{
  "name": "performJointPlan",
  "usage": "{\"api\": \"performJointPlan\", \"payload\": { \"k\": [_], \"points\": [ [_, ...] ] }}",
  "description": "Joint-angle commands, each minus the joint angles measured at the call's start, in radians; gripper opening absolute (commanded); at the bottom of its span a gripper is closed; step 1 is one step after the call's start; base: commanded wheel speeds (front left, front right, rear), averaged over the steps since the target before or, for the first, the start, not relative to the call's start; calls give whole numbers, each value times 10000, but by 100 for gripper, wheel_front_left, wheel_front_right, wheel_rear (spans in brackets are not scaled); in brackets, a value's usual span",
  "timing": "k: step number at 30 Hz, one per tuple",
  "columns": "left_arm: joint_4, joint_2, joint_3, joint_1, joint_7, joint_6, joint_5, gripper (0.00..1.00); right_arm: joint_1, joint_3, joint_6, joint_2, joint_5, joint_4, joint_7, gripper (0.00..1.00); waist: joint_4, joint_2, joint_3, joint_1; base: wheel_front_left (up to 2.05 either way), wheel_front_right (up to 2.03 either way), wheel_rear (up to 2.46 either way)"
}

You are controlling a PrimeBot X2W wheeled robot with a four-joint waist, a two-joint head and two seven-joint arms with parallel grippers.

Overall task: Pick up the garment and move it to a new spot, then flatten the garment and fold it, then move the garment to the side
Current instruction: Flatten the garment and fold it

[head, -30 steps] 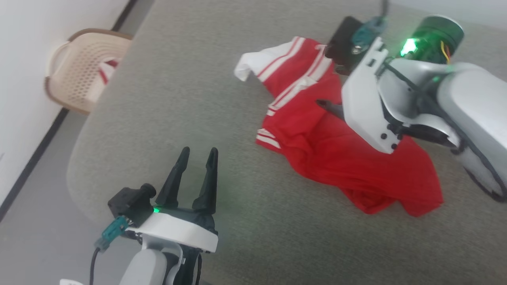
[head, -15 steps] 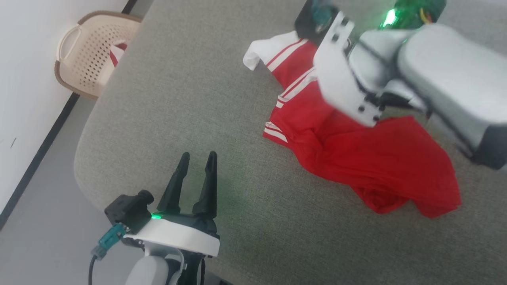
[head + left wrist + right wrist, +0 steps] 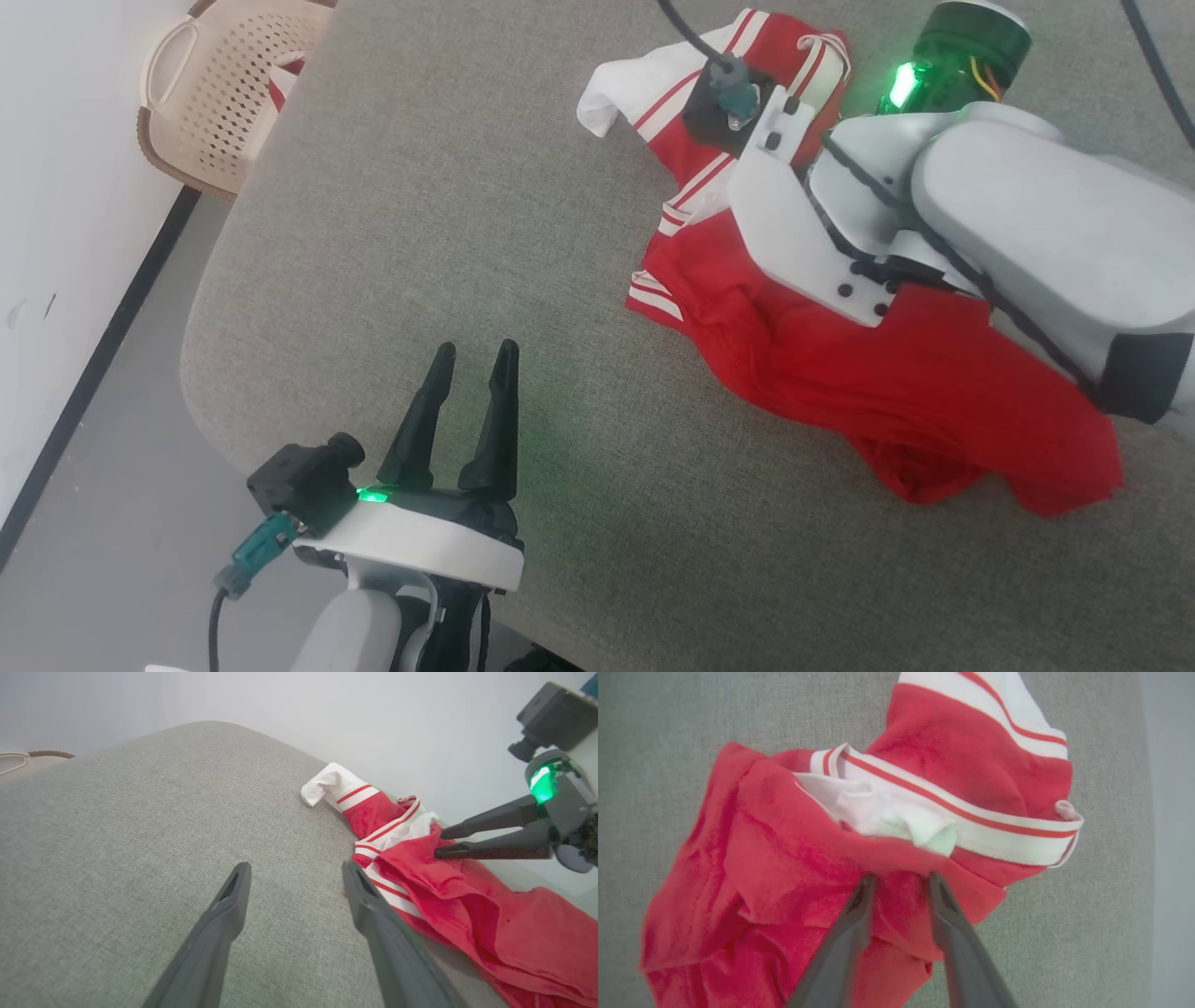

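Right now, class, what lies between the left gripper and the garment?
Bare grey upholstery separates the left gripper from the garment; the head view shows that stretch plainly.

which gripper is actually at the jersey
The right gripper: its fingers straddle a red fold of the garment. The left gripper hovers over bare grey padding, touching no cloth.

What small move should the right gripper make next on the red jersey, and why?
Probably close the right gripper fully on the fold before any lifting. Its fingers stand parted on either side of a raised ridge of the garment, with the tips at the red cloth, so the fold seems well placed for a pinch. The garment lies crumpled on the grey table.
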Motion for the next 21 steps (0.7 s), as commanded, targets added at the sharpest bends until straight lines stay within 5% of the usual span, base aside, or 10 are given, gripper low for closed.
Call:
{"api": "performJointPlan", "payload": {
  "k": [1, 9, 21],
  "points": [
    [57, -20, 11, -173, -49, -4, -28, 100, 73, -20, -6, -105, -31, 9, -151, 0, -2, 0, 5, 0, 0, 0, 0],
    [304, -18, 63, -305, -47, -154, 272, 100, -91, -19, -6, -973, 565, 163, -1346, 0, -113, 0, -287, 0, 0, 0, 0],
    [445, -15, 536, -424, -49, -366, 1046, 100, 1773, -993, -6, -4053, 2109, -370, -4627, 0, -1220, 0, -705, 0, 0, 0, 0]
  ]
}}
